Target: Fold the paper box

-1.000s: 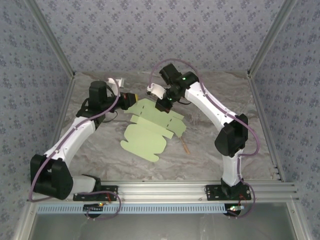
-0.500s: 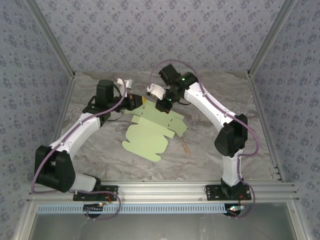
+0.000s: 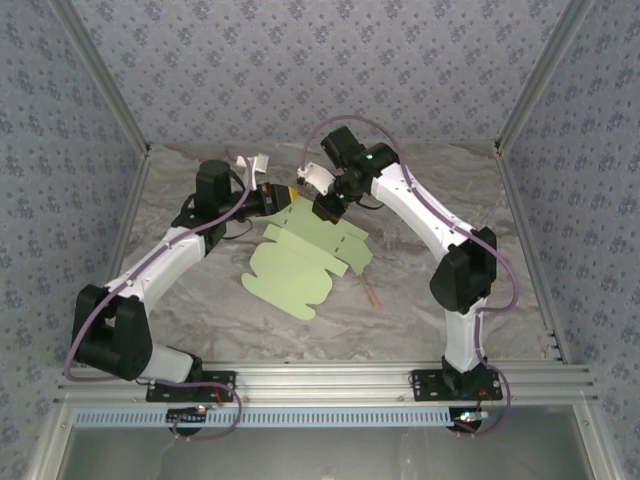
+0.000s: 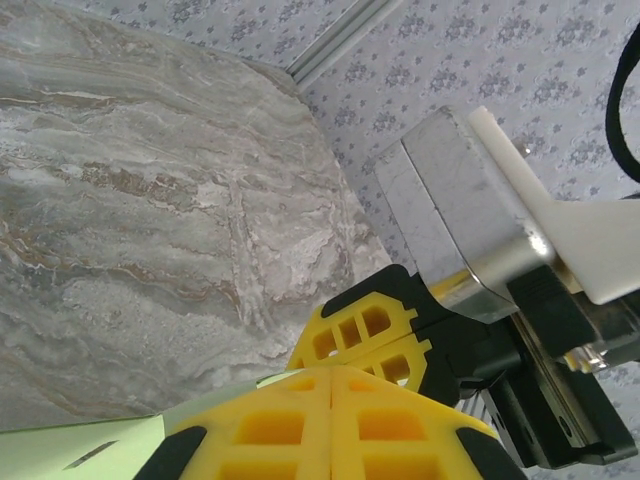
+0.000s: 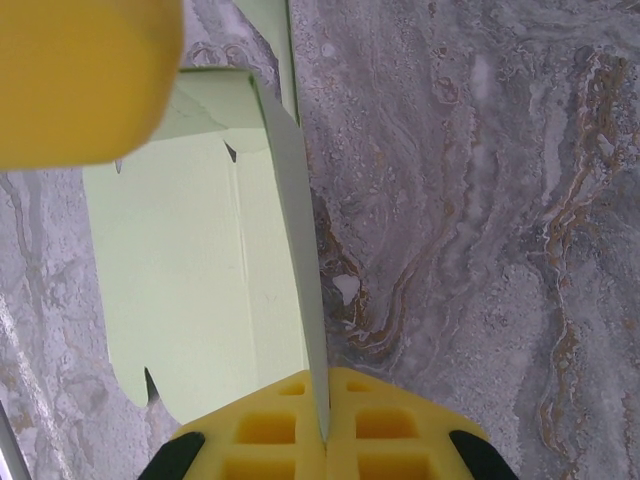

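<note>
Two grippers meet at the far edge of the paper box (image 3: 295, 270), which is held up as an unfolded pale green die-cut sheet near the middle of the marble table (image 3: 390, 330). From the top view I read the sheet as mostly open, with its rounded panel toward the arm bases and its notched tabs toward the right. In the right wrist view, the right gripper (image 5: 325, 395) is clenched on the paper box: a thin strip of card stands on edge and runs straight down into the seam between the two yellow fingers (image 5: 270, 430). The rest of the sheet slants, bent at its creases, above the marble to the left of that strip. In the left wrist view, the left gripper (image 4: 332, 390) has its yellow pads pressed together along a single seam. Green card reaches the pads from the lower left, but I cannot tell whether any of it is pinched between them. The right gripper's yellow fingers sit just beyond the left gripper's tips in that same view. A thin tan wooden stick (image 3: 372, 294) lies on the table just beside the sheet's near right edge.
</note>
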Motion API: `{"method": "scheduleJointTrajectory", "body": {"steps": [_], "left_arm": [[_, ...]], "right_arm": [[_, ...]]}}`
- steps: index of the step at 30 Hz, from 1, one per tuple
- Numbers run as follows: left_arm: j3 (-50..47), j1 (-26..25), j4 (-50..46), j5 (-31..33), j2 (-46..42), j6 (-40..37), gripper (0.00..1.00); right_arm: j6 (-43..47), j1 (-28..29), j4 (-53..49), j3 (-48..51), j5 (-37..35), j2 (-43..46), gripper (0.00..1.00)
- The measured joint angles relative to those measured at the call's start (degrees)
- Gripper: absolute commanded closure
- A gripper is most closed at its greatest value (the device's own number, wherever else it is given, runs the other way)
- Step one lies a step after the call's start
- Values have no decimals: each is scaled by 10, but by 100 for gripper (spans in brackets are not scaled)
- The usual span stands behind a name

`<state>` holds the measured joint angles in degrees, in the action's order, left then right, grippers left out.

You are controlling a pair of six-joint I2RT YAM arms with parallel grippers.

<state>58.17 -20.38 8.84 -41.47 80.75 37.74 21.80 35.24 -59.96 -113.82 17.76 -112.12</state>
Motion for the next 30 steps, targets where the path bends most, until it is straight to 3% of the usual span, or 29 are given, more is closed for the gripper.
{"method": "scheduleJointTrajectory", "body": {"steps": [10,14,18,21,30], "left_arm": [[-10,0,43,21,1,61,92],[-12,4,44,40,-1,65,82],[-14,21,-8,70,-19,18,64],[-14,31,-54,85,-42,-45,55],[-13,31,-129,33,-72,-214,42]], "right_arm": [[-10,-1,7,0,16,0,100],[-10,-1,9,1,18,0,100],[-8,-1,11,4,27,0,100],[-1,-1,11,10,33,0,100],[23,-1,-7,12,50,0,100]]}}
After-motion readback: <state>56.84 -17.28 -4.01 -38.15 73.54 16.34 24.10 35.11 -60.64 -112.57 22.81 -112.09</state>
